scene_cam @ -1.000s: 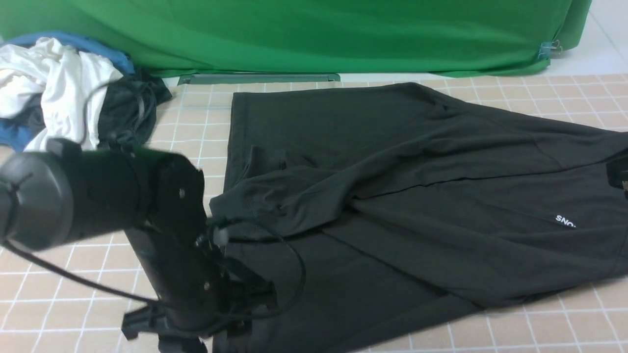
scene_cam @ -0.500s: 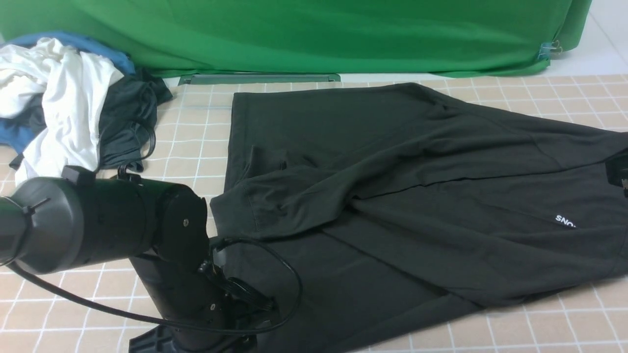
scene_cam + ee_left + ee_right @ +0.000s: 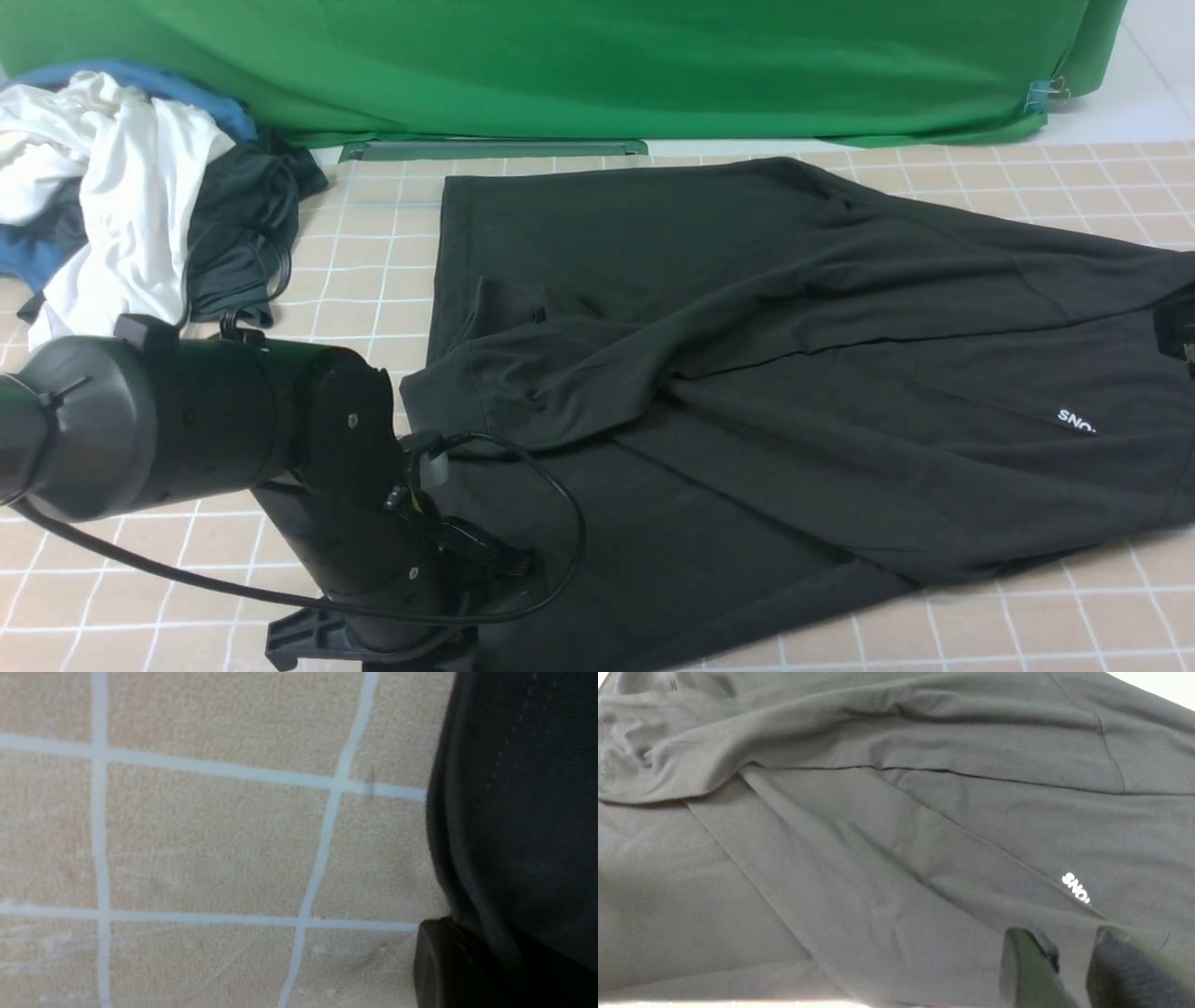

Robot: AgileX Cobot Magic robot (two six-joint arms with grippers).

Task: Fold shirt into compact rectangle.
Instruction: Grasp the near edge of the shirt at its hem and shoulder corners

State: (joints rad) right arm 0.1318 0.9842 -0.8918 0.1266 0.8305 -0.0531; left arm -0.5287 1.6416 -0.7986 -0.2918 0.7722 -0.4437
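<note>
The black shirt [image 3: 747,373] lies spread on the tiled table, its far side folded over the middle. Part of its white print [image 3: 1075,422] shows near the right. My left gripper [image 3: 411,653] is down at the shirt's near left hem corner and is mostly hidden under its own wrist. In the left wrist view one of its fingers [image 3: 437,966] shows with the hem [image 3: 504,835] running in beside it, shut on the shirt. My right gripper [image 3: 1062,933] hovers over the chest just below the print [image 3: 1076,889], fingers apart, gripping nothing.
A heap of white, blue and dark grey garments [image 3: 121,177] sits at the back left. A green backdrop [image 3: 597,65] closes off the far side. Bare tiles [image 3: 112,597] lie left of the shirt, and the left arm's cable [image 3: 551,504] loops over the shirt's near corner.
My left arm dropped lower and shifted slightly right at the shirt's near left corner, and its gripper closed there. The right gripper and the shirt stayed where they were.
</note>
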